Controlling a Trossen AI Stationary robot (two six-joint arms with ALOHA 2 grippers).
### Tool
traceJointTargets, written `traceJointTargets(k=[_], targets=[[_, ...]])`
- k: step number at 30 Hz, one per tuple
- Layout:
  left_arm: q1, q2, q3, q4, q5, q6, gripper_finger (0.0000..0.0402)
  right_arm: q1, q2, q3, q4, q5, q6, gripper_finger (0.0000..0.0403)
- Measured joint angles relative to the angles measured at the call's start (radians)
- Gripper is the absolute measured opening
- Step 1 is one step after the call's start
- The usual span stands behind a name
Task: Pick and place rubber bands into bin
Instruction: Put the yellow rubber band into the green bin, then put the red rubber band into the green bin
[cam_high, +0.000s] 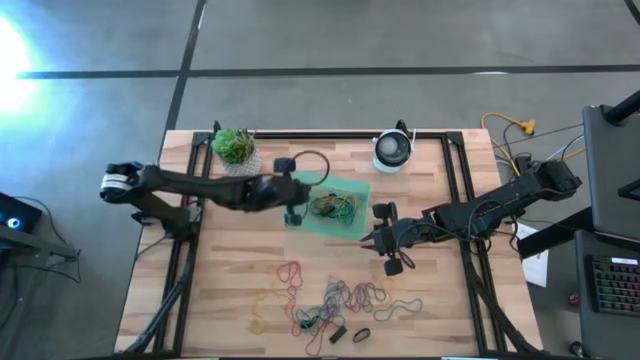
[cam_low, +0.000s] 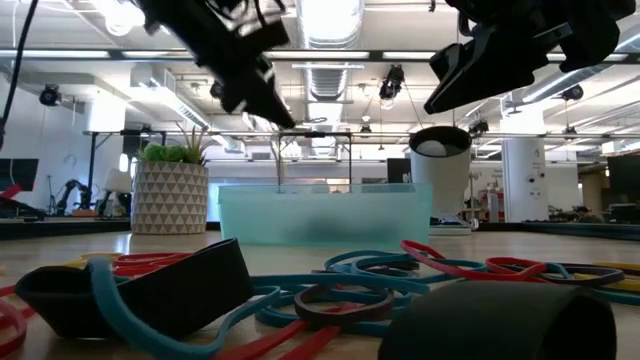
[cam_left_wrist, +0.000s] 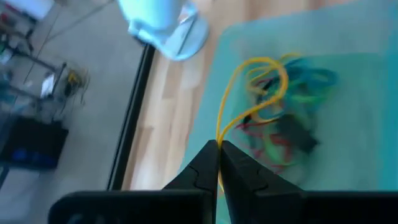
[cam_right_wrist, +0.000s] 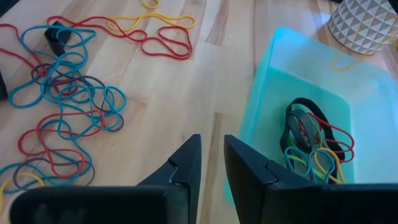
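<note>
My left gripper (cam_left_wrist: 219, 152), frame centre, pinches a yellow band (cam_left_wrist: 252, 93) over the bin (cam_high: 358, 188); my right gripper (cam_right_wrist: 211, 163), jaws slightly parted, waits alongside.

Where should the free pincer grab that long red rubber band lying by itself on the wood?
Probably at one of the narrow spots of the red rubber band, coming straight down from above. It lies flat in wavy loops, apart from the tangled pile, so the right pincer, open near the bin, could close across a single strand there.
</note>
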Motion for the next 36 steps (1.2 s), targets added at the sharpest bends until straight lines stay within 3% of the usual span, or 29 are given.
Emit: traceJointTargets(k=[6, 10, 21, 30, 33, 36], targets=[[0.081, 0.079, 0.000, 0.027, 0.022, -0.007, 0.0000, 0.000, 0.000, -0.002, -0.002, 0.000, 0.003, 0.0063], [0.088, 0.126, 0.004, 0.032, 0.072, -0.008, 0.0000, 0.000, 0.000, -0.004, -0.002, 0.000, 0.005, 0.0061], [0.088, 0.184, 0.008, 0.027, 0.076, -0.007, 0.0002, 0.000, 0.000, -0.006, -0.008, 0.000, 0.006, 0.0062], [0.088, 0.184, 0.013, 0.026, 0.085, -0.012, 0.0075, 0.000, 0.000, -0.006, -0.008, 0.000, 0.006, 0.0059], [0.080, 0.172, 0.019, 0.000, 0.087, -0.084, 0.0089, 0.000, 0.000, -0.006, -0.015, 0.000, 0.011, 0.0059], [0.059, 0.138, 0.024, -0.082, 0.184, -0.138, 0.0093, 0.000, 0.000, -0.008, -0.038, 0.000, 0.029, 0.0059]])
